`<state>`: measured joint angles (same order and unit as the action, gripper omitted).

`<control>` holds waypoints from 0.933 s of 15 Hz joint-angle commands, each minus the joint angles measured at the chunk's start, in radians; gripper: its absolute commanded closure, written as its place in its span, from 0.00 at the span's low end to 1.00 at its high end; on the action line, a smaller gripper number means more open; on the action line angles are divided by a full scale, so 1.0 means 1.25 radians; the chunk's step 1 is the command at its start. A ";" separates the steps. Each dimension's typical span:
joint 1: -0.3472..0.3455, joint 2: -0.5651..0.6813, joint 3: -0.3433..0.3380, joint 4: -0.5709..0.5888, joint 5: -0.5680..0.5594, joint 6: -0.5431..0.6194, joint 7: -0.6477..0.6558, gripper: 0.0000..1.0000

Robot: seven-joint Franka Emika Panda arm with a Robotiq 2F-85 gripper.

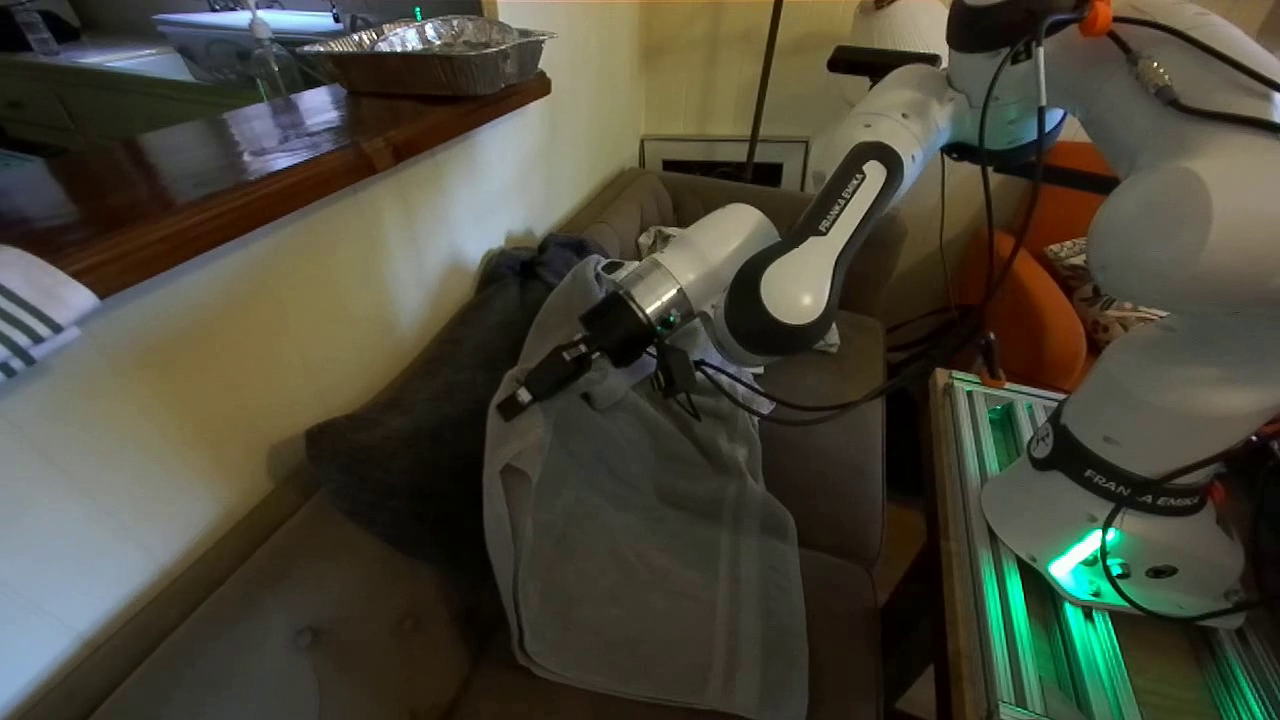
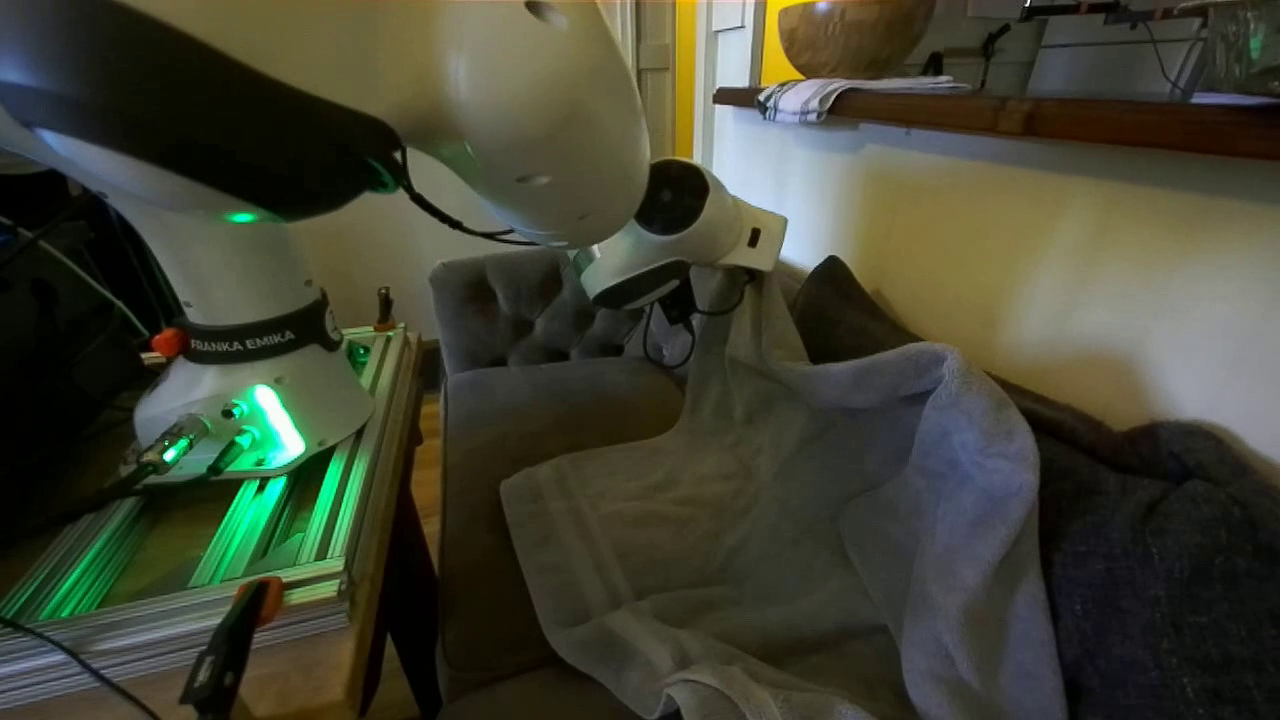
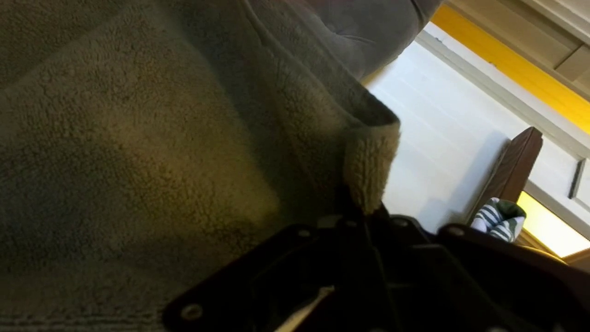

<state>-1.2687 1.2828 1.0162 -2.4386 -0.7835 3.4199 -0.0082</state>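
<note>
In an exterior view, the end effector [image 1: 516,402] slants downward above a tufted sofa [image 1: 820,440], its jaws drawn together at the edge of a pale grey blanket [image 1: 650,560]. The blanket hangs from there and spreads over the seat, beside a long heap of dark fabric [image 1: 390,470] near the wall [image 1: 180,450]. A foil tray [image 1: 430,70] sits on a wooden ledge [image 1: 300,170], and the arm's base [image 1: 1130,540] stands on a bench [image 1: 970,520].

In an exterior view, the white wrist [image 2: 740,225] hides the jaws; the blanket rises to a peak right beneath it and falls in loose folds across the sofa. A wooden bowl [image 2: 855,38] and a striped cloth [image 2: 810,98] rest on the ledge.

In the wrist view, the end effector is clamped on a narrow fold of the blanket, which stands out from between its jaws; the light is dim, so how much of it is caught is hard to judge
</note>
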 commanded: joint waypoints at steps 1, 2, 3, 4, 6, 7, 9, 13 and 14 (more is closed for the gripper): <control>0.042 0.022 0.035 0.084 -0.005 -0.085 -0.011 0.99; 0.061 0.028 0.053 0.123 -0.002 -0.133 -0.016 0.99; 0.093 0.033 0.076 0.180 0.006 -0.193 -0.022 0.99; 0.131 0.003 0.080 0.227 0.016 -0.234 -0.023 0.99; 0.225 -0.072 0.073 0.317 0.124 -0.267 -0.087 0.99; 0.268 -0.089 0.064 0.369 0.156 -0.290 -0.114 0.99; 0.359 -0.120 0.020 0.470 0.215 -0.321 -0.167 0.99; 0.528 -0.164 -0.123 0.614 0.289 -0.336 -0.269 0.99; 0.562 -0.175 -0.162 0.636 0.299 -0.340 -0.288 0.69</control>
<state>-0.7043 1.1134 0.9432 -1.7600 -0.4768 3.0241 -0.2878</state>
